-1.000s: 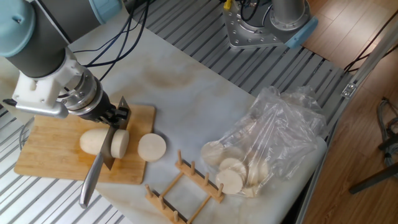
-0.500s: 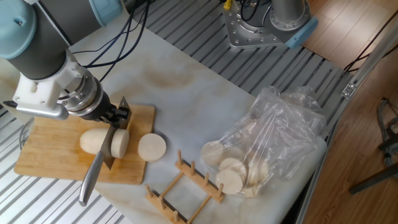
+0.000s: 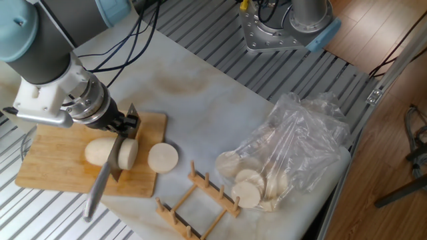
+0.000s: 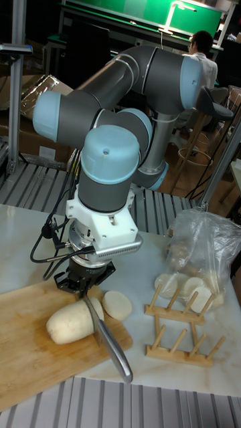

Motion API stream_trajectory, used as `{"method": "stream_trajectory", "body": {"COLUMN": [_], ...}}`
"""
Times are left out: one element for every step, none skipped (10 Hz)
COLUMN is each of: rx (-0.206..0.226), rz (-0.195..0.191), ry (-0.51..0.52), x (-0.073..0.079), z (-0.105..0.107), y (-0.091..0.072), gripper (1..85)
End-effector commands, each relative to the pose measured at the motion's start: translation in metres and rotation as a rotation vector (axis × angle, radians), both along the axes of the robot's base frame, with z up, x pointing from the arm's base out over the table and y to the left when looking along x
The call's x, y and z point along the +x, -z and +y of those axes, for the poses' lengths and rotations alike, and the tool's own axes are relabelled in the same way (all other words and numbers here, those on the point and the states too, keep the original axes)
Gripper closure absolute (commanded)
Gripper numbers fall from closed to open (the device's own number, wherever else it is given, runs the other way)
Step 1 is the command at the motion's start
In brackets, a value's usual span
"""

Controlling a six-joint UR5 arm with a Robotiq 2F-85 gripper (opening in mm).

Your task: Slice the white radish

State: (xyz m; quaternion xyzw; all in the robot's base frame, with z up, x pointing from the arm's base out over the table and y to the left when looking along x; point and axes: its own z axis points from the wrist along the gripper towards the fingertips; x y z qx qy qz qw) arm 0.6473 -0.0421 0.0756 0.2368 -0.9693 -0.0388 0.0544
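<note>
Just beneath the claw [image 3: 123, 125], clamped on a knife [image 3: 105, 175], lies the white radish [image 3: 110, 152].

The arm [image 4: 127, 100] consists of dark grey cylindrical links with pale blue round joint caps. A white angular bracket [image 4: 107, 231] sits below the wrist joint, above a ribbed metallic collar. The end effector [image 4: 84, 284] is black. Black cables [image 4: 50, 244] loop alongside the wrist.

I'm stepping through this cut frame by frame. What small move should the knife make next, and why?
Probably press the knife a little further down. Its blade sits in the white radish with the end piece still against the rest on the cutting board, so that piece doesn't look parted yet. One disc already lies free.
</note>
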Motion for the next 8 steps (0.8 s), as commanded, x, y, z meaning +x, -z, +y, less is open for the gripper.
{"method": "stream_trajectory", "body": {"rx": [0.029, 0.027, 0.034, 0.037, 0.036, 0.035, 0.038, 0.043], "rz": [-0.01, -0.007, -0.001, 0.008, 0.022, 0.031, 0.036, 0.036], "ry": [-0.002, -0.005, -0.007, -0.01, -0.014, -0.016, -0.018, -0.017], "x": [0.002, 0.001, -0.001, -0.002, -0.006, -0.008, -0.01, -0.01], "z": [0.006, 0.004, 0.005, 0.006, 0.005, 0.004, 0.005, 0.006], "y": [-0.005, -0.006, -0.006, -0.007, -0.009, -0.01, -0.012, -0.015], "gripper": [75.3, 75.0, 74.0, 71.3, 68.7, 67.7, 66.3, 65.7]}}
